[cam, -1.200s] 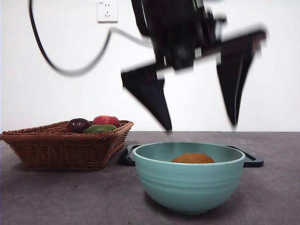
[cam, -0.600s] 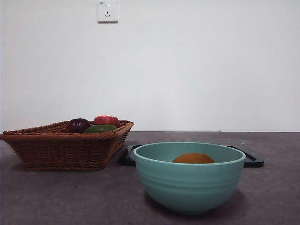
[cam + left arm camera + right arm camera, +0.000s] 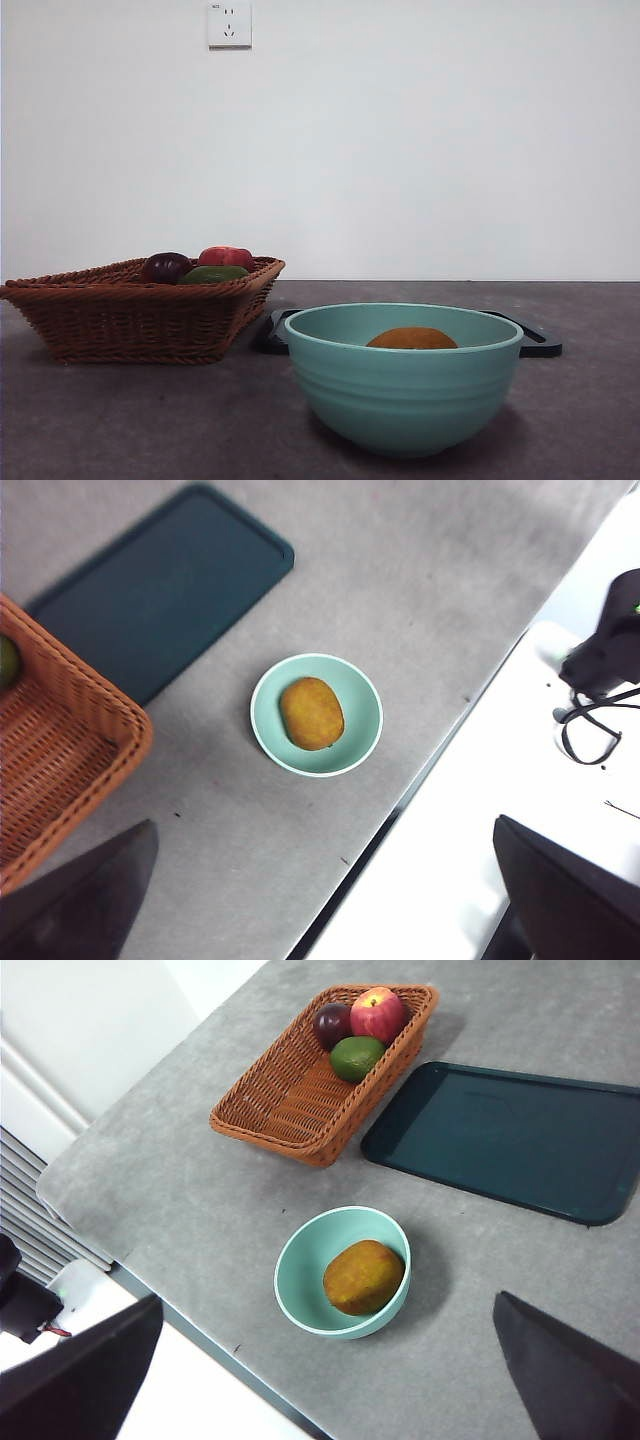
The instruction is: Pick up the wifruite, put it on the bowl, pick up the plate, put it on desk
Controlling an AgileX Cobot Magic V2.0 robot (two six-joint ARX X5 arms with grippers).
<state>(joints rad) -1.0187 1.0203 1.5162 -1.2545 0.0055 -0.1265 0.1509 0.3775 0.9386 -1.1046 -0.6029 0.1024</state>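
Note:
The orange-brown wifruite (image 3: 411,339) lies inside the mint-green bowl (image 3: 403,390) near the desk's front edge; both wrist views show the wifruite (image 3: 311,713) (image 3: 363,1277) from high above. Behind the bowl, the dark teal rectangular plate (image 3: 527,340) (image 3: 160,585) (image 3: 510,1140) lies flat on the grey desk (image 3: 120,420). My left gripper (image 3: 323,823) hangs open far above the bowl (image 3: 316,715), holding nothing. My right gripper (image 3: 328,1302) is likewise open and high over the bowl (image 3: 305,1275). Neither arm shows in the front view.
A brown wicker basket (image 3: 130,310) (image 3: 300,1100) stands on the left beside the plate, holding a dark purple fruit (image 3: 165,267), a red apple (image 3: 226,257) and a green fruit (image 3: 212,274). The desk's front edge (image 3: 400,810) runs close to the bowl.
One second ago an arm with open jaws hung over the bowl in the front view; it has risen out of that view. The wifruite, bowl and plate have not moved.

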